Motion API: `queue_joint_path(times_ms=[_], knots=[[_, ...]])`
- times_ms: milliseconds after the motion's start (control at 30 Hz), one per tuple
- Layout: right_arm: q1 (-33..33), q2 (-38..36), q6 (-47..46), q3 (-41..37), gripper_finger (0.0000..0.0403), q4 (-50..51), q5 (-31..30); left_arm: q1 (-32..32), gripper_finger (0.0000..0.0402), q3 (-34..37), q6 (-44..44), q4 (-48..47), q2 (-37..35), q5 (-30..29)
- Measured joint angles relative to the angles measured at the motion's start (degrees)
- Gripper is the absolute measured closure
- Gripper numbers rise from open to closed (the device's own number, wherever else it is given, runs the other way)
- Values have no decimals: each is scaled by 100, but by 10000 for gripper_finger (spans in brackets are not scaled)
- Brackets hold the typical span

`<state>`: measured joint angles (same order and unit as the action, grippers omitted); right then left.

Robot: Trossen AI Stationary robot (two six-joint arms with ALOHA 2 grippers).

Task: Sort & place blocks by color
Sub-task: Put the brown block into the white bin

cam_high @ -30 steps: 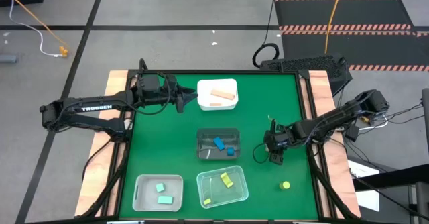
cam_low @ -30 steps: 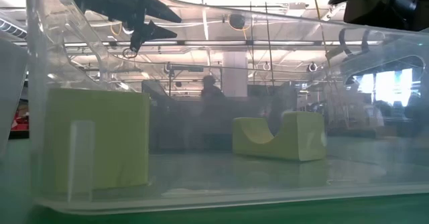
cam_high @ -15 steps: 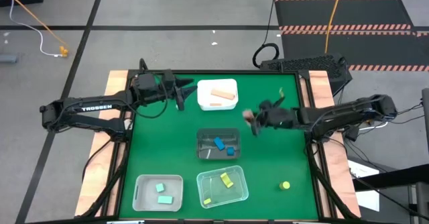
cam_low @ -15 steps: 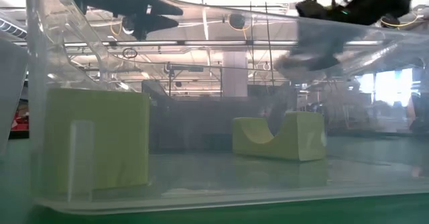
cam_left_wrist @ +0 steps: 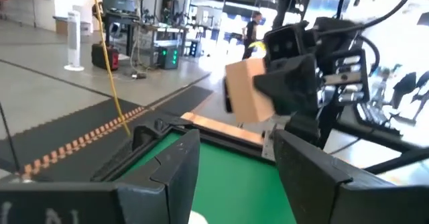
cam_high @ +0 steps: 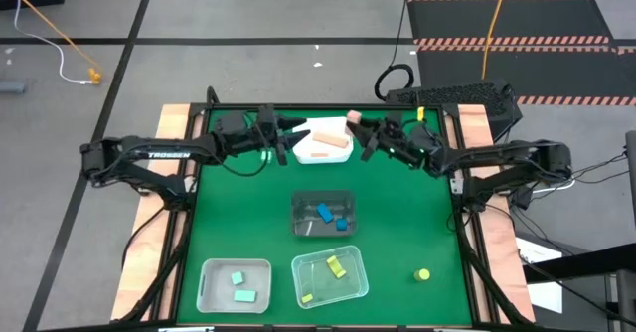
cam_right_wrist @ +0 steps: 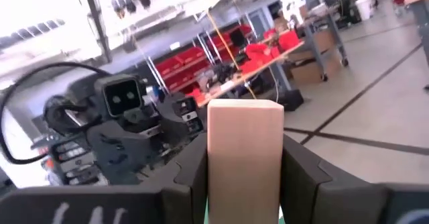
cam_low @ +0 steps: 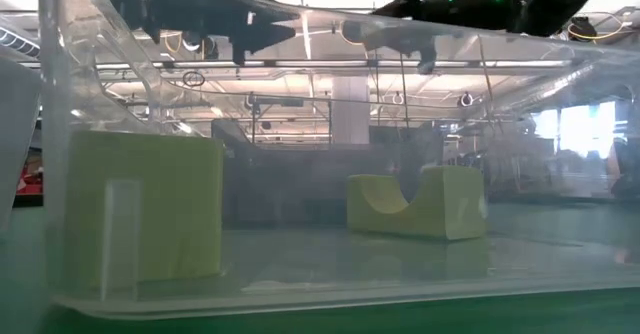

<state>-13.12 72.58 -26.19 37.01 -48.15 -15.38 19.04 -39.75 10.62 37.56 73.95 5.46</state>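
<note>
Risk sits above the white bin (cam_high: 320, 133): right gripper (cam_high: 364, 133) clamps a tan block (cam_high: 353, 119) at its rim, and left gripper (cam_high: 288, 136), fingers parted and empty, hovers close enough to collide or knock it outside.

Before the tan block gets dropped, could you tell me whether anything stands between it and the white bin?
No: the left gripper hangs open at the white bin's left edge, facing the right gripper, which holds the tan block at the bin's right rim. Nothing visibly intervenes.
</note>
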Motion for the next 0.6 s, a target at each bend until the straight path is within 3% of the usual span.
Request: queue_joint_path(times_ms=[267, 467, 600], knots=[[-492, 1178, 403, 1242, 292, 121, 1454, 5, 147, -463, 288, -332, 481, 62], [-671, 1739, 926, 1943, 292, 416, 2421, 58, 103, -911, -67, -1028, 604, 2], [-731, 1847, 970, 2148, 292, 385, 2989, 54, 95, -962, -407, -1244, 600, -254]])
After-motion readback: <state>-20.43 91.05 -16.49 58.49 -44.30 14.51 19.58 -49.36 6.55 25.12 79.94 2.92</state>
